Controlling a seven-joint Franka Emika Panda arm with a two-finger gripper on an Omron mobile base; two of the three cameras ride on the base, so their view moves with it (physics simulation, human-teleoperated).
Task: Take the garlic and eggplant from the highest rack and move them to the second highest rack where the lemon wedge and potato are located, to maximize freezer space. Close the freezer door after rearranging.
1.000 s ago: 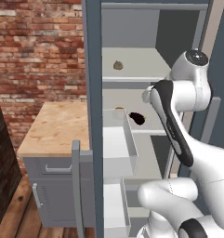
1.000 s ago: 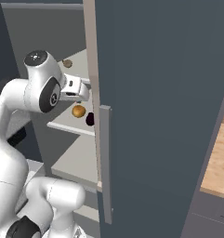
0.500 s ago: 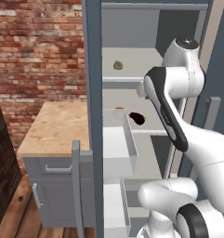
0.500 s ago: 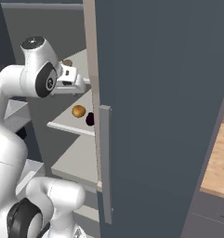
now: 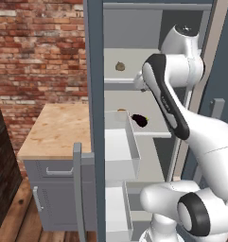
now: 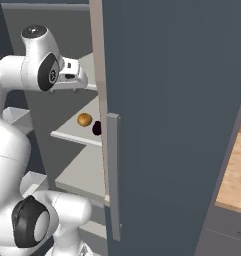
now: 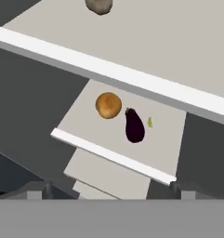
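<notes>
Eggplant (image 7: 134, 126) lies on the second highest rack (image 7: 85, 111), between the potato (image 7: 108, 105) and the lemon wedge (image 7: 150, 122), close to both and touching neither, nearer the rack's front edge than its back. Garlic (image 7: 99, 5) sits alone on the top shelf (image 7: 146, 42), well back from the front lip; in the left base view it shows as a small speck (image 5: 119, 66) near the shelf's left side. Gripper (image 6: 77, 80) hangs at the top shelf's front edge, jaws spread wide, nothing between them. Judgement: eggplant step done, garlic not yet fetched, freezer door (image 6: 177, 120) open. Risks from here: the garlic is small, lumpy and rounded, so a grasp set off-centre could squeeze it out sideways and roll it toward the back wall or off the front lip. Reaching that far back brings the wrist close to the shelf lip; a low approach could catch on it. On the lower rack the free space beside the potato is tight, so a careless release could knock the potato or push the lemon wedge off the edge. Appearance: garlic grey-beige, knobbly, matte; eggplant near-black purple, glossy, elongated; potato golden-brown, round; lemon wedge a tiny yellow sliver.
</notes>
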